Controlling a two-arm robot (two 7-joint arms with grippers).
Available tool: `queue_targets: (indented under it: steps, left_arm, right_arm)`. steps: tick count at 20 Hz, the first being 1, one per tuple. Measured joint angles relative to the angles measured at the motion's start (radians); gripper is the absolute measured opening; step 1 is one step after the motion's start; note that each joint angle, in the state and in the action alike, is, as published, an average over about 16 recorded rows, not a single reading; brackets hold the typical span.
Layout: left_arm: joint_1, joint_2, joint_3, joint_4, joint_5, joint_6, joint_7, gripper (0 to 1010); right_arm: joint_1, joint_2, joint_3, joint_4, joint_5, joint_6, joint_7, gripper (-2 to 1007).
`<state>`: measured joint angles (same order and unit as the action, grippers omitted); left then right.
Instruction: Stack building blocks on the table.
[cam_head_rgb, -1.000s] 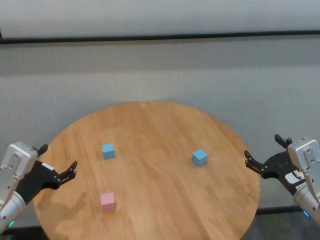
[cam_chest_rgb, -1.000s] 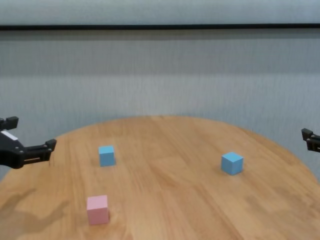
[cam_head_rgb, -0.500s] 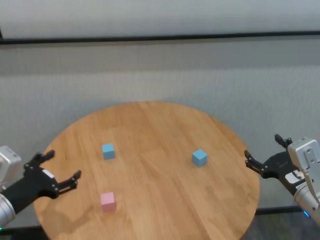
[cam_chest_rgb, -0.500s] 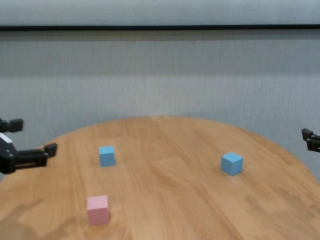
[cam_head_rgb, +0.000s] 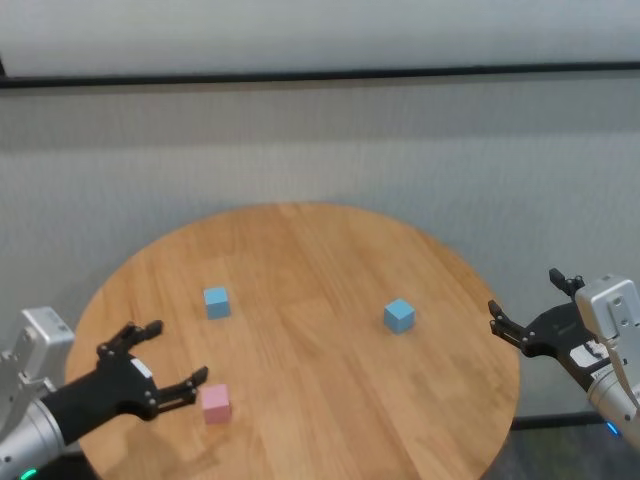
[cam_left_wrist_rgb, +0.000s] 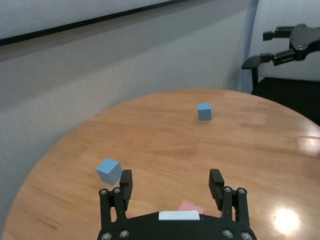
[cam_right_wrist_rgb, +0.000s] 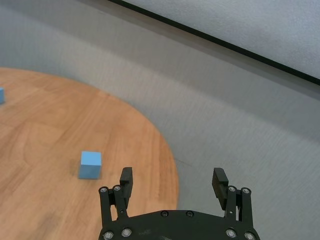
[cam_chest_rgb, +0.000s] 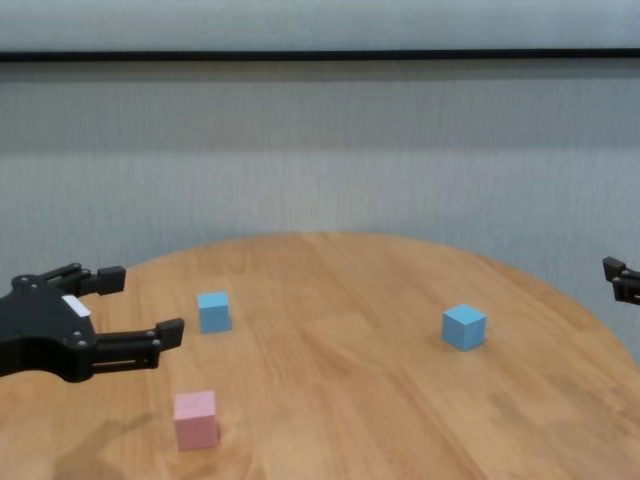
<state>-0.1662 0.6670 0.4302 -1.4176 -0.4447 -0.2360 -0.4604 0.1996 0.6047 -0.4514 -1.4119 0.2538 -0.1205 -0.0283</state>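
Three cubes lie apart on the round wooden table. The pink cube is near the front left, one light blue cube sits behind it, and the other light blue cube is to the right. My left gripper is open and empty, hovering just left of the pink cube, which shows partly below its fingers in the left wrist view. My right gripper is open and empty, off the table's right edge.
A grey wall with a black strip runs behind the table. In the left wrist view a dark chair stands beyond the far table edge. The cubes are well spaced, with bare wood between them.
My left gripper has moved in from the table's left edge, toward me and right over the tabletop, and now sits beside the pink cube. The right arm and the cubes have not moved.
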Motion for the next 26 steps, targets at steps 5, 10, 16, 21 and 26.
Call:
queue_targets:
  steps: [5,10,16,21,26]
  left_arm:
    - [-0.006,-0.024,0.014,0.02,0.012,-0.001,-0.028,1003]
    - [-0.006,-0.047,0.021,0.039,0.032,0.006,-0.033,1003]
    - [-0.009,-0.076,0.029,0.064,0.058,0.02,-0.034,1003]
    - [-0.016,-0.103,0.033,0.092,0.073,0.024,-0.038,1003]
    - [-0.03,-0.13,0.031,0.133,0.084,0.018,-0.046,1003]
  right_arm:
    - [0.0,0.0,0.0,0.0,0.0,0.0,0.0,1001]
    - [0.0,0.0,0.0,0.0,0.0,0.0,0.0,1001]
    - [0.0,0.0,0.0,0.0,0.0,0.0,0.0,1001]
    - [0.0,0.0,0.0,0.0,0.0,0.0,0.0,1001]
    - [0.0,0.0,0.0,0.0,0.0,0.0,0.0,1001]
